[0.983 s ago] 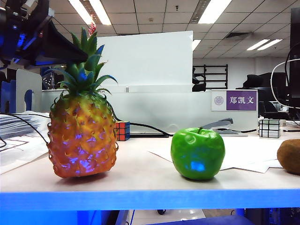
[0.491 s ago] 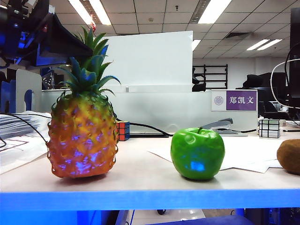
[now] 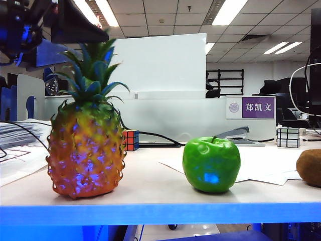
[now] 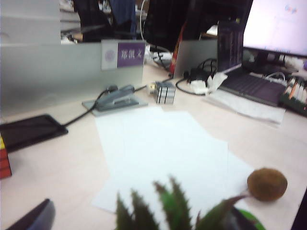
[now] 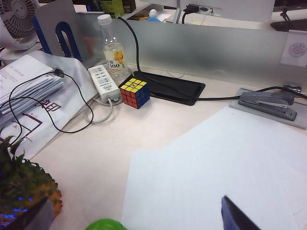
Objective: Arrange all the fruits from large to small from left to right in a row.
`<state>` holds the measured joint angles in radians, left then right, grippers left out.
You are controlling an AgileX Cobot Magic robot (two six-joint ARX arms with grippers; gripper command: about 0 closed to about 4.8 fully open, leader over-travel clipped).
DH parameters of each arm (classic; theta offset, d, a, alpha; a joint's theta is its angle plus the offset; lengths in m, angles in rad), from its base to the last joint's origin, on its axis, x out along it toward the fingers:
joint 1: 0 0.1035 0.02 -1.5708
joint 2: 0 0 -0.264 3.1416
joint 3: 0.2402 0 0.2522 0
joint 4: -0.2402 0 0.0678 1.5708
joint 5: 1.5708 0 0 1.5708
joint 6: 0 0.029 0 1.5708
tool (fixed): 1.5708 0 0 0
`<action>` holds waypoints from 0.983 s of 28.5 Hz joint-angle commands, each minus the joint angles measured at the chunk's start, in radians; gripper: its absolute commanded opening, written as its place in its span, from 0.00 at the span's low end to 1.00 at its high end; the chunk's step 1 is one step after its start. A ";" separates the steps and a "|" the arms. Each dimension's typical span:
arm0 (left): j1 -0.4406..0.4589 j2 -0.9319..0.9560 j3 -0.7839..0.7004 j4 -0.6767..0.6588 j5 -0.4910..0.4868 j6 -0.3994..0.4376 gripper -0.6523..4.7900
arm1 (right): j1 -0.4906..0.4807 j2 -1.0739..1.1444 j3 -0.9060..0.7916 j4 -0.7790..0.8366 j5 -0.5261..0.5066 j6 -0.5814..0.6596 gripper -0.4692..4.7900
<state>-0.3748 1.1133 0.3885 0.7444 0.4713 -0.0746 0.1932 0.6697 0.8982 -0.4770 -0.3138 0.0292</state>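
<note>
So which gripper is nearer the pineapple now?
Left. The left gripper hangs open just above the pineapple. The right gripper, also open, is off toward the apple.

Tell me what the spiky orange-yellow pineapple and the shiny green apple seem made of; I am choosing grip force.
The spiky orange-yellow pineapple looks like moulded plastic or foam: uniform raised scales with a slight sheen and stiff green leaves. The shiny green apple looks like glossy plastic or lacquered foam: an even colour with sharp light reflections. Hardness cannot be judged from the pictures.
</note>
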 commanded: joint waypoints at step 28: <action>0.039 -0.360 0.196 -0.085 -0.023 -0.064 0.11 | 0.002 -0.142 0.005 0.190 -0.003 0.005 0.66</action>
<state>-0.3340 0.7895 0.5678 0.7998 0.4381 -0.1696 0.1932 0.5419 0.8993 -0.3023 -0.3153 0.0338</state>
